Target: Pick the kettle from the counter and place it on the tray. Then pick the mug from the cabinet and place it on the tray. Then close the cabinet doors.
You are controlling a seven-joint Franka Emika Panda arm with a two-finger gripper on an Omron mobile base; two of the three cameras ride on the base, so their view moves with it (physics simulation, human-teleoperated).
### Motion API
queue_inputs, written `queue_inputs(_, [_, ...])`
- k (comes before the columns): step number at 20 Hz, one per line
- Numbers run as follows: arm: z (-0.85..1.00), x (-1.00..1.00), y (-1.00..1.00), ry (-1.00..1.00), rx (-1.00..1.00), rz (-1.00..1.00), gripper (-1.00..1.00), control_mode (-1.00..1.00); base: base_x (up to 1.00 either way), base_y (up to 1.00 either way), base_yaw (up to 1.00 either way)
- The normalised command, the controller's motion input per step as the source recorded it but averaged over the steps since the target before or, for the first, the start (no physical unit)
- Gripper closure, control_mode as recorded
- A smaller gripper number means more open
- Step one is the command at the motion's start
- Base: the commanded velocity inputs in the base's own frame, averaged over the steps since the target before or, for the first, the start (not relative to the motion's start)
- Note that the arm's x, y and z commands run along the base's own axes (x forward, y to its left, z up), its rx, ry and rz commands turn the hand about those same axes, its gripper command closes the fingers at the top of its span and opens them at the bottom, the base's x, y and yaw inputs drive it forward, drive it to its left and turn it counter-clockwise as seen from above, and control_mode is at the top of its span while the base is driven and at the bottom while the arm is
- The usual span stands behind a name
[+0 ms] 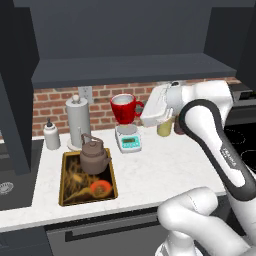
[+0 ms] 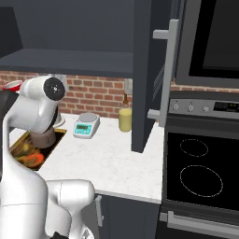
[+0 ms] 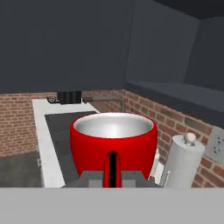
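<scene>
From the left base view, the squat brown metal kettle (image 1: 94, 157) already sits at the 12 o'clock end of the gold-rimmed tray (image 1: 65, 196) on the speckled white counter (image 1: 165, 170), so that step looks done. The glossy red mug (image 1: 124, 108) hangs in the air above the scale (image 1: 129, 142), up at 1 o'clock from the tray.

From the right base view, a flat charcoal cabinet door (image 2: 147, 74) stands open (closing is left).

In the hand view, my gripper (image 3: 112, 171) pinches the mug's handle, its white bowl at 12 o'clock.
</scene>
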Motion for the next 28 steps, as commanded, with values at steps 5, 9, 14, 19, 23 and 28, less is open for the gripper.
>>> queue_inputs(5, [-0.84,-0.46,0.34,0.00,-0.16,0.24,1.00,-1.00,0.00,0.00,0.00])
queue_inputs(9, [-0.87,-0.29,0.28,0.00,-0.10,0.16,1.00,-1.00,0.00,0.00,0.00])
queue_inputs(14, [-0.86,-0.06,0.22,-0.06,-0.03,0.10,1.00,-1.00,0.00,0.00,0.00])
queue_inputs(19, [-0.67,0.10,0.12,-0.06,0.00,0.07,1.00,-1.00,0.00,0.00,0.00])
queue_inputs(23, [-0.63,0.21,0.06,0.00,0.00,0.09,1.00,-1.00,0.00,0.00,0.00])
queue_inputs(28, [-0.57,0.41,0.04,0.06,0.00,0.14,1.00,-1.00,0.00,0.00,0.00])
